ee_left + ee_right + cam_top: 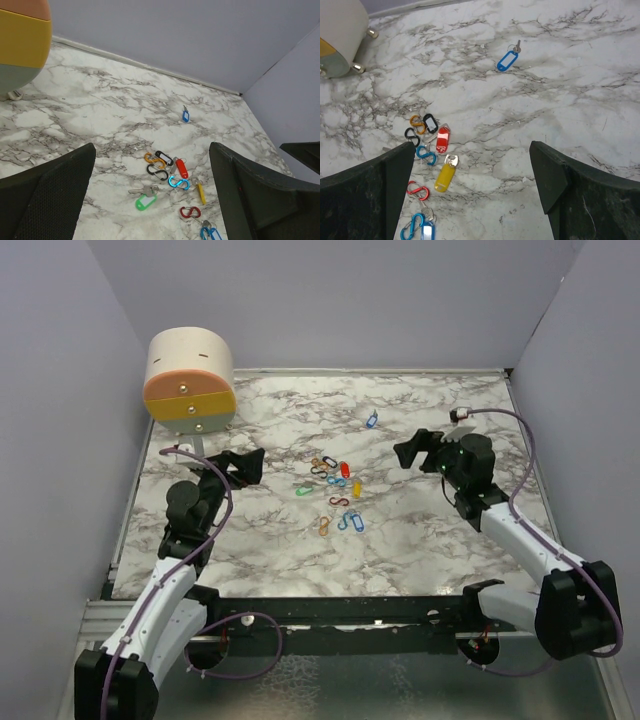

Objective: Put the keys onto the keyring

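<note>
The keys lie in a loose cluster mid-table, each a metal key on a plastic tag: red (181, 168), yellow (200, 192), green (145, 202), black and blue. A blue one (372, 421) lies alone farther back. Among them are several S-shaped keyring clips: orange (154, 160), black (157, 172), blue (178, 182) and red (190, 212). My left gripper (245, 465) hovers left of the cluster, open and empty. On the other side my right gripper (410, 452) is also open and holds nothing. In the right wrist view the red key (442, 139) and yellow key (445, 177) sit by the left finger.
A round beige, orange and yellow drawer box (190, 380) stands at the back left corner. A small white camera (460, 413) on a cable sits on my right arm. Lilac walls close in the marble table (420, 540) on three sides.
</note>
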Controlling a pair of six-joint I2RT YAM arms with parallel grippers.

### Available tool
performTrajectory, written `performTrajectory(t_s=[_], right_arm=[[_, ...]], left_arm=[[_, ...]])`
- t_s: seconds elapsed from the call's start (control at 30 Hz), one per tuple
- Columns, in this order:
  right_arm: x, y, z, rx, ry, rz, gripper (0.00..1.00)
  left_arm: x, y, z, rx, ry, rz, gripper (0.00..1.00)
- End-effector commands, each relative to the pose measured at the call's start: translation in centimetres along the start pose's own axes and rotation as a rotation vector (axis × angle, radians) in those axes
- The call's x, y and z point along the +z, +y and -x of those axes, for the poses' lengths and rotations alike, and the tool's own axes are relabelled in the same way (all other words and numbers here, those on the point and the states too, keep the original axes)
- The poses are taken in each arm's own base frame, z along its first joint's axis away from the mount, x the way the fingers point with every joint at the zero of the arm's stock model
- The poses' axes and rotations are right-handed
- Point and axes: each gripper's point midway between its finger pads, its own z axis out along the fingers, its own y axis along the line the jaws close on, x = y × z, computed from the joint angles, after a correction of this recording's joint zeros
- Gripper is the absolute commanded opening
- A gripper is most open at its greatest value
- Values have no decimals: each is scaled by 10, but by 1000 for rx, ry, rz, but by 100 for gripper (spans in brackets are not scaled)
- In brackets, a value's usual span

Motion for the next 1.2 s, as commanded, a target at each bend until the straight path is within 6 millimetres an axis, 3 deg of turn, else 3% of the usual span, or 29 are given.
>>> performTrajectory(t_s=[0.0, 0.27, 0.43, 0.63, 0.93, 1.07, 1.17], right_arm=[[6, 5, 0, -1, 38, 19, 100], [11, 7, -14, -5, 90, 45, 98], [15, 22, -28, -1, 131, 138, 90], [30, 42, -45, -61, 190, 146, 88], [35, 31, -50, -85, 213, 69, 87], [35, 34, -49, -93, 210, 78, 87], [37, 35, -53, -98, 221, 86, 86]], left_arm=[[-1, -12, 2, 9, 15, -52, 99], [15, -8, -50, 14, 238, -102, 99], [18, -9, -71, 42, 294, -98, 99], [22, -25, -91, 89, 330, -104, 99], [31, -29, -105, 91, 375, -91, 99], [32, -25, -108, 34, 355, -69, 99], [34, -33, -113, 43, 388, -120, 99]])
